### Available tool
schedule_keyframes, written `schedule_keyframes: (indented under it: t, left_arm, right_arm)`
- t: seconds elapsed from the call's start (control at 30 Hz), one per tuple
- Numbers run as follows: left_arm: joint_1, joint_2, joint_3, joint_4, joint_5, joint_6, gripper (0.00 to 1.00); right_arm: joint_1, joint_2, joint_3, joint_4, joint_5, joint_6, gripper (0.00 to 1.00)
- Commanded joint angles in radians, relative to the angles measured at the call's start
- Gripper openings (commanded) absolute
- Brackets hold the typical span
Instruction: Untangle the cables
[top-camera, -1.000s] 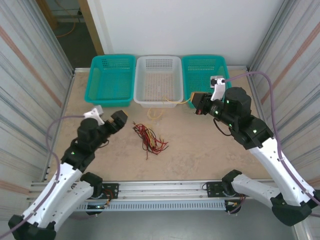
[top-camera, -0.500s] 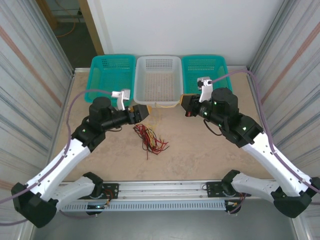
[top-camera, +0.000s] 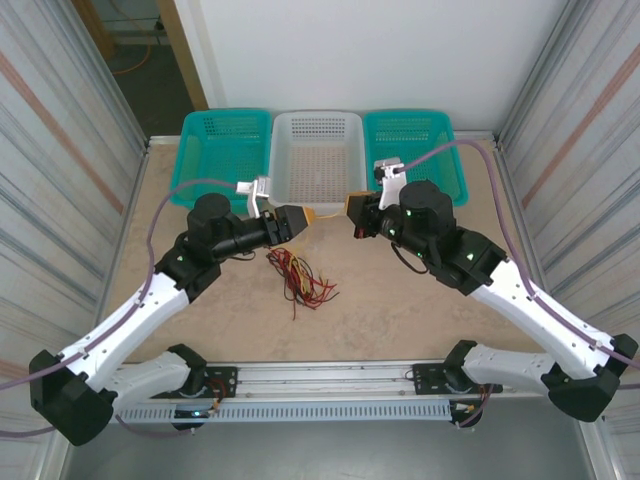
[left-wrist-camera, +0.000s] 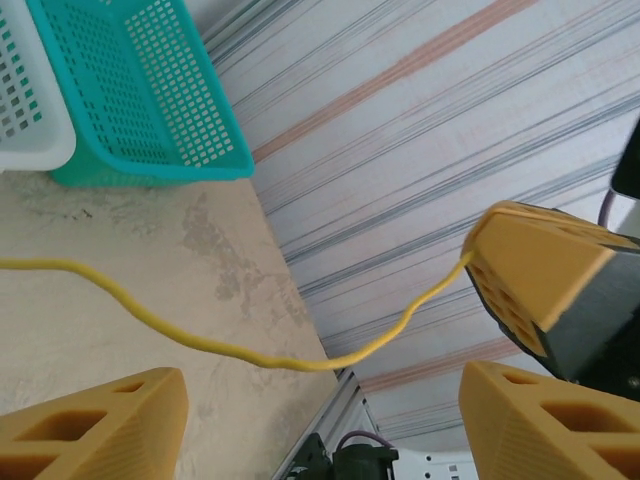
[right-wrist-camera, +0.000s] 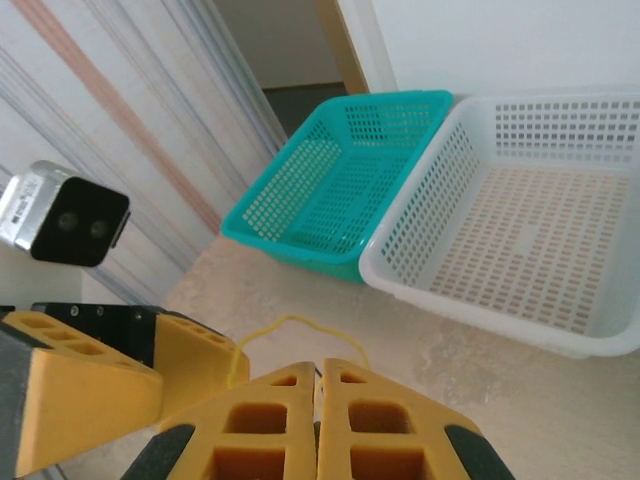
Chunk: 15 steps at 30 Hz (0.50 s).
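- Top external view is showing both arms reaching inward over the desk (top-camera: 420, 310), with the left pincer (top-camera: 300, 218) and the right pincer (top-camera: 352, 207) facing each other almost tip to tip.
- Both pincers are hovering just in front of the white basket (top-camera: 318, 165), which is sitting between the left teal basket (top-camera: 222, 160) and the right teal basket (top-camera: 412, 140) at the far edge.
- A tangled bundle of red, black and yellow cables (top-camera: 300, 275) is lying on the desk, near the left pincer on its near side, with neither pincer touching it.
- Left wrist view is showing a single yellow cable (left-wrist-camera: 310, 366) sagging in a shallow curve from the desk up to the tip of the right pincer.
- The left pincer's fingers (left-wrist-camera: 100, 420) are standing wide apart, and the cable is crossing the gap between them with neither finger visibly touching it.
- Right wrist view is showing the right pincer's fingers pressing flat together, pinching the yellow cable's end, while the cable is looping out beyond them over the desk.
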Motion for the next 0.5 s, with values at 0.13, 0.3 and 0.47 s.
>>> schedule_keyframes:
  t: [0.13, 0.3, 0.47]
  left_arm:
    - [0.013, 0.035, 0.019, -0.004, -0.010, -0.077, 0.65]
    - [0.058, 0.042, 0.001, 0.038, -0.012, -0.129, 0.30]
    - [0.103, 0.054, 0.021, 0.018, -0.002, -0.111, 0.02]
  right_arm:
    - [0.092, 0.006, -0.023, 0.097, 0.138, -0.073, 0.00]
    - [0.118, 0.008, -0.038, 0.097, 0.142, -0.073, 0.00]
    - [0.129, 0.016, -0.049, 0.088, 0.145, -0.055, 0.00]
